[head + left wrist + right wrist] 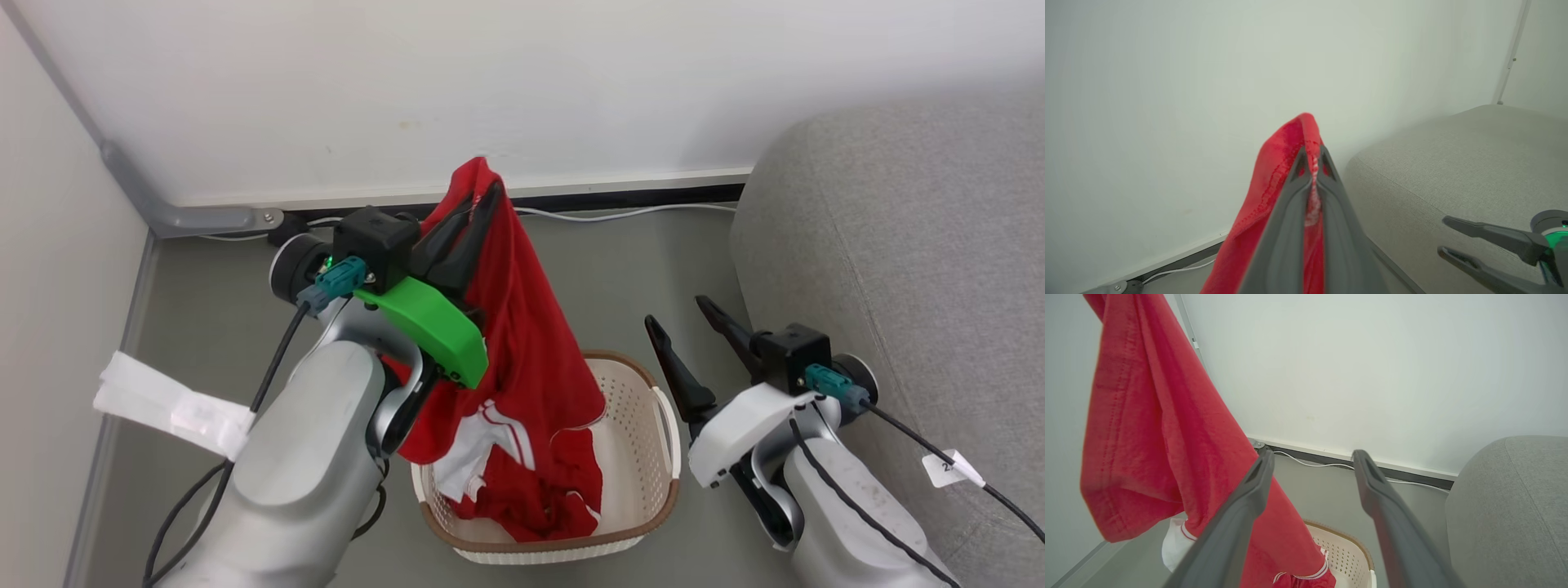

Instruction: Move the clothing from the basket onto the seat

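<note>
Left gripper, clamped shut on the bright red, white-striped fabric clothing, holds it raised, lower folds trailing in the cream perforated plastic basket: lift-out step, next probably a second grip on the clothing by the right gripper, which hangs wide open, empty, beside the large grey upholstered seat.

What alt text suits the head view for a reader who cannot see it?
The left claw, shut on red clothing, holds it up, its lower end hanging in a cream basket on the floor. The right claw hangs open beside a grey seat.
</note>
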